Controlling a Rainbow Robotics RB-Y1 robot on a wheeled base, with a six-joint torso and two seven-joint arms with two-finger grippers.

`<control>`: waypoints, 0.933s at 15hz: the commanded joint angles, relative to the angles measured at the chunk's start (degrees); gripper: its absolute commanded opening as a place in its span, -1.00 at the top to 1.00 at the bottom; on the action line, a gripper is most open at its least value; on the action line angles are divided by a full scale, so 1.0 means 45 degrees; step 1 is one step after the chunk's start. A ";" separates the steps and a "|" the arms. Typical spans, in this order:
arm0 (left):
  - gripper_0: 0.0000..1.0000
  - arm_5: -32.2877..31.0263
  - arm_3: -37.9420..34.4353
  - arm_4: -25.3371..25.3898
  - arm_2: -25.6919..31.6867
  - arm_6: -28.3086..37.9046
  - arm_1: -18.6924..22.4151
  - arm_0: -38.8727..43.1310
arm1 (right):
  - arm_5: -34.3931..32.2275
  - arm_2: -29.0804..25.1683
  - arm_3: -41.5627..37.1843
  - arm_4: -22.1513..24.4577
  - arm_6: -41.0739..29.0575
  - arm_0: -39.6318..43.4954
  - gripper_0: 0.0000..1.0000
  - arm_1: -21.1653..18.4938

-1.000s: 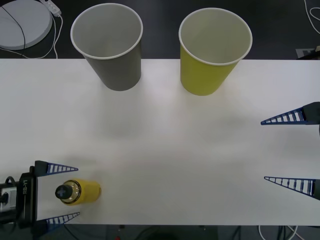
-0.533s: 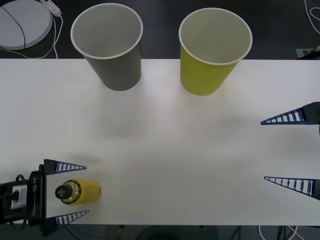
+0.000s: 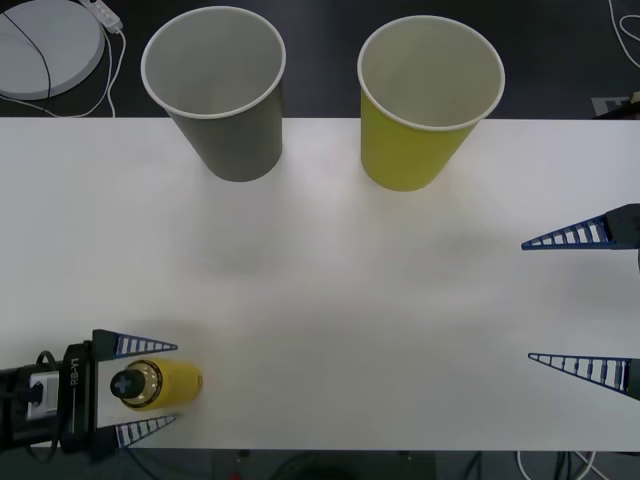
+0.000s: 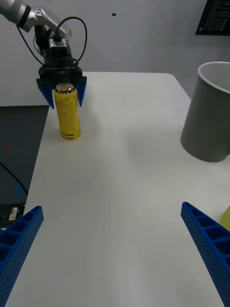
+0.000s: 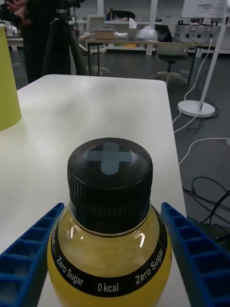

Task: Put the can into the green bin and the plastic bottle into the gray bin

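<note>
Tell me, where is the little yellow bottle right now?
The plastic bottle stands upright near the table's front left corner, between the open fingers of the left gripper, far from the gray bin.

A glossy plastic bottle (image 5: 109, 249) with a ribbed black cap (image 5: 109, 181) stands on a smooth matt white table (image 3: 350, 300); matt paper gray bin (image 3: 218, 95) and green bin (image 3: 425, 100) behind.

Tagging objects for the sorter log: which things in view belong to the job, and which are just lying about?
Job:
- plastic bottle, upright between the open left claw's fingers
- gray bin
- green bin
- right claw, open, waiting at the table's right edge

Lying about:
- white round base and its cable, behind the table
</note>
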 commanded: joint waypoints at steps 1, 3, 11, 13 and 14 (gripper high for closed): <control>1.00 -0.0002 0.0016 0.0001 -0.0001 0.0081 0.0001 0.0003 | 0.0000 0.0000 0.0000 0.0000 0.0000 0.0000 -1.00 0.0000; 1.00 -0.0002 0.0016 0.0001 -0.0001 0.0121 0.0001 0.0003 | 0.0000 0.0000 0.0000 0.0000 0.0000 0.0000 -1.00 0.0000; 1.00 -0.0002 -0.0336 0.0138 0.0019 0.0492 0.0079 0.0003 | 0.0000 0.0000 0.0000 0.0000 0.0000 0.0000 -1.00 0.0000; 1.00 0.0154 -0.0629 0.0235 0.0019 0.0882 0.0294 0.0022 | 0.0000 0.0000 0.0000 0.0000 0.0000 0.0000 -1.00 0.0000; 1.00 0.0154 -0.0843 0.0255 0.0058 0.1175 0.0431 0.0022 | 0.0000 0.0000 0.0000 0.0000 0.0000 0.0000 -1.00 0.0000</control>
